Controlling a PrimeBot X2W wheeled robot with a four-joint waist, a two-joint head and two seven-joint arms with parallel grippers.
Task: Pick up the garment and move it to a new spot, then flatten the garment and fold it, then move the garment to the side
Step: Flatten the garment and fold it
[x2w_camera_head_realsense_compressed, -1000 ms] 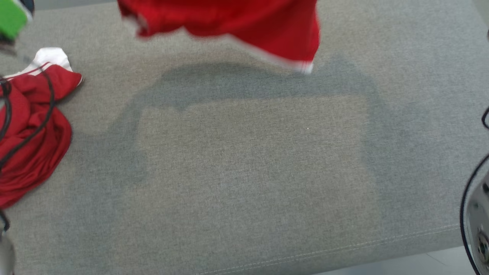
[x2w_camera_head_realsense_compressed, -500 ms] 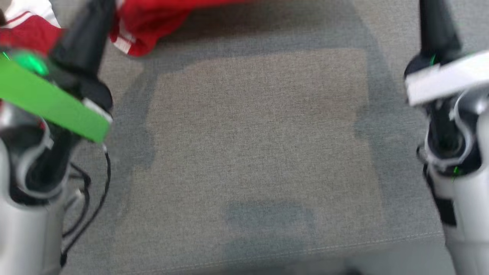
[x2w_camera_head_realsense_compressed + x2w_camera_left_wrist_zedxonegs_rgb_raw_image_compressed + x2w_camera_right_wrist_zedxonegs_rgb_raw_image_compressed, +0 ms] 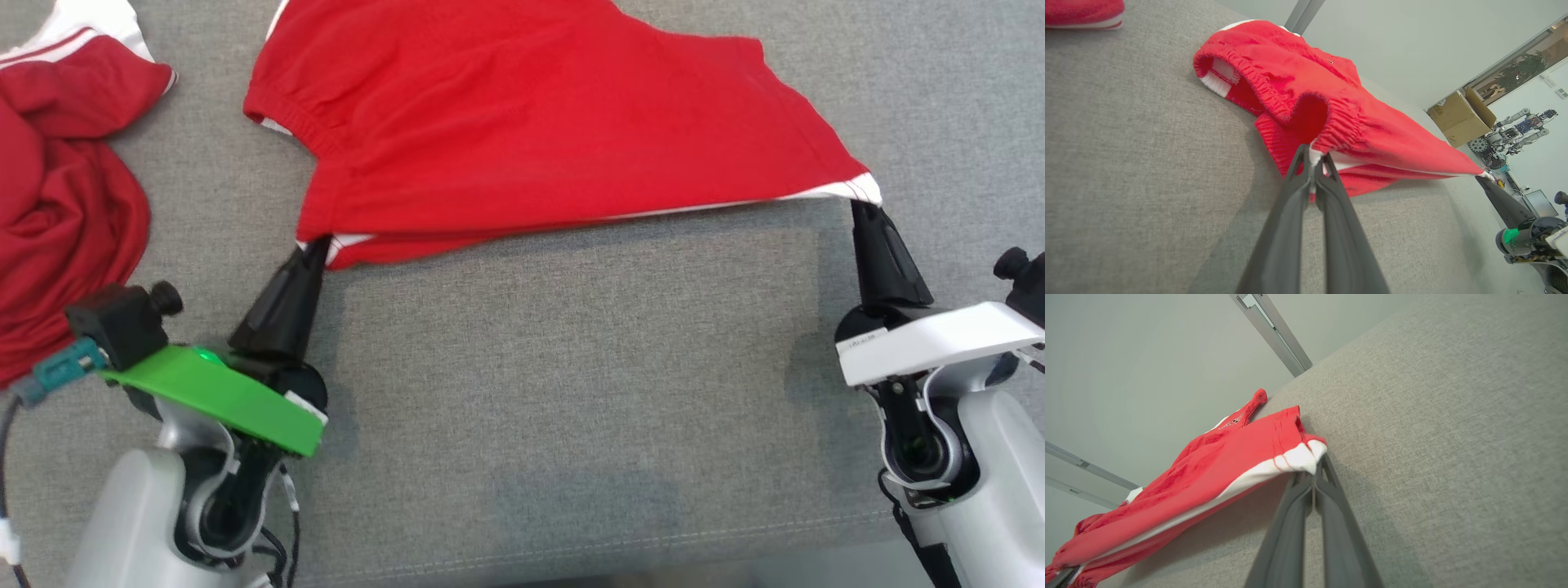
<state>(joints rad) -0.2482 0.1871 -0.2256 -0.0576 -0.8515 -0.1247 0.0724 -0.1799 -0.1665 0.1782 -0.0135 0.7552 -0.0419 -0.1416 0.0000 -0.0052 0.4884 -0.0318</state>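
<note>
Inspecting the red shorts [image 3: 531, 131], we find the left claw [image 3: 317, 247] pinching their waistband corner and the right claw [image 3: 859, 206] pinching the white-trimmed hem corner.

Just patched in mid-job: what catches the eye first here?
A red garment spreads across the middle of the grey surface, its near edge pulled taut: left tool shut on one corner, right tool on the other. A second red garment lies crumpled at the far left.
</note>
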